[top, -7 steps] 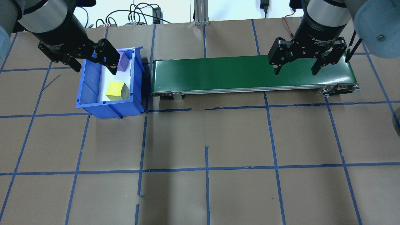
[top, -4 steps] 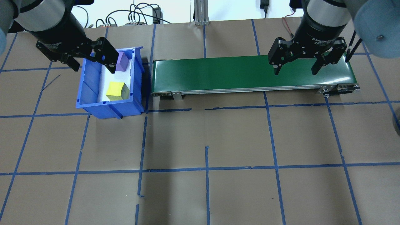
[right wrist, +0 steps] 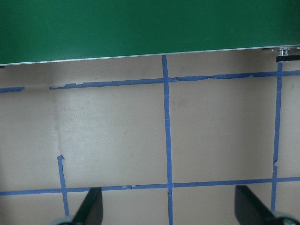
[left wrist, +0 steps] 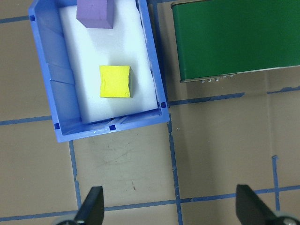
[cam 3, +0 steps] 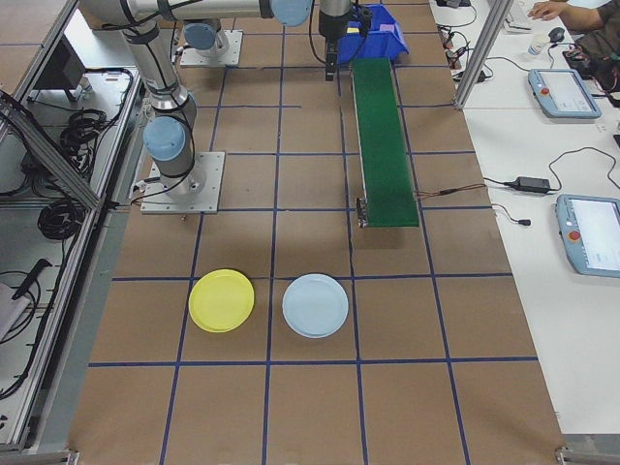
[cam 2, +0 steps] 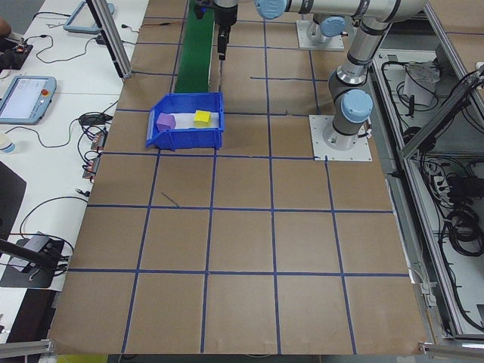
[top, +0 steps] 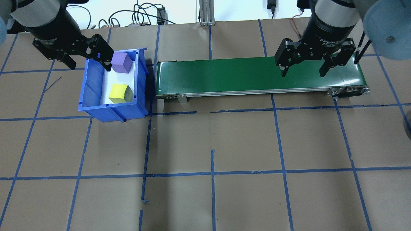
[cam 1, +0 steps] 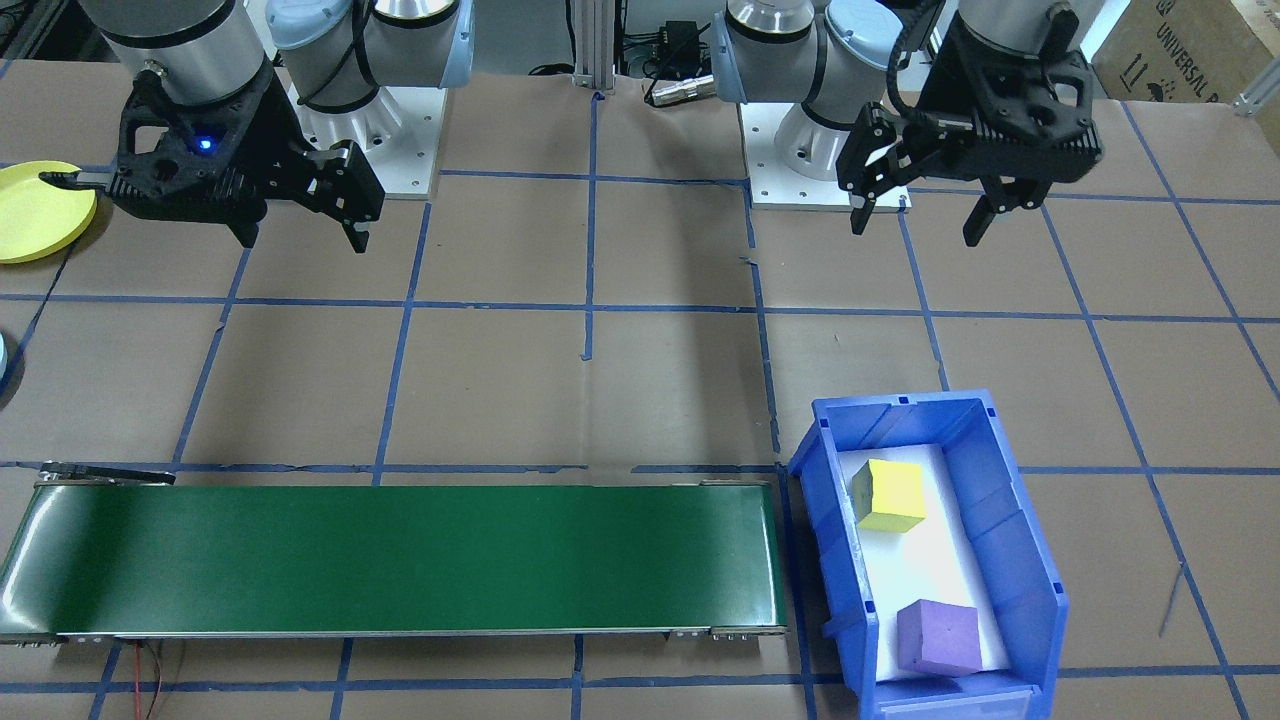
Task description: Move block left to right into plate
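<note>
Within the last second the left claw (top: 85, 59), opened and empty, was moving high over the table near the blue bin (top: 93, 93), so no block was taken yet, while the right claw (top: 301, 68) waited released over the bare table beside the belt (top: 224, 77), the yellow plate (cam 3: 221, 300) lying well apart.
</note>
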{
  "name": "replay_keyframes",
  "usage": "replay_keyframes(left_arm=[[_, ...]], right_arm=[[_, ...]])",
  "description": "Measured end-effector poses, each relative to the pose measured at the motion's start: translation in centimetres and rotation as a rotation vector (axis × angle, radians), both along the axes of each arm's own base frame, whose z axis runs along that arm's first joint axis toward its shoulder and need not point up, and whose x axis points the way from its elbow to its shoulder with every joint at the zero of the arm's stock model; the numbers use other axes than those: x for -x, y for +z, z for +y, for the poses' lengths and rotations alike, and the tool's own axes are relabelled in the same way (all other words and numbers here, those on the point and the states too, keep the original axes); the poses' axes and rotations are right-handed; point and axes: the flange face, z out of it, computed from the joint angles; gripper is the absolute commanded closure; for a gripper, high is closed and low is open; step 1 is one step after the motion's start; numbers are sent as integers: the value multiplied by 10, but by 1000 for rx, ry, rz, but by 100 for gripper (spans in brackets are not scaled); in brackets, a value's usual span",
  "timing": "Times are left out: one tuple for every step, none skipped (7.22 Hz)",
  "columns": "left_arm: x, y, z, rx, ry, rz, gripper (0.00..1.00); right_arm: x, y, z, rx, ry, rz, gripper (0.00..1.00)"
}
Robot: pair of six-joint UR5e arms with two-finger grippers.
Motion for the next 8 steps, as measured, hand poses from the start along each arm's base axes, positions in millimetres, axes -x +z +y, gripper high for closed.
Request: replay_keyframes(left_arm=[[-16,-43,-31,-45,-15,-1,0],[-33,-92,-64,-75,-15,0,0],[-44,-135,-89,-90,-12,3,0],[-48,-169,-101,-108,-9,10,0],[-49,-196,-103,-136,-8,18,0],[-49,-221,-104,-150,-8,22,0],[-50,-246,-109,-145,-8,23,0],[-51,-265,-113,-145,-7,24,11]], right_arm=[[0,0,0,0,0,0,0],[0,0,0,0,0,1,0],[0,0,0,0,0,1,0],[0,0,0,0,-1,1,0],[0,0,0,0,0,1,0],[0,0,0,0,0,1,0],[0,0,0,0,0,1,0],[0,0,0,1,0,1,0]])
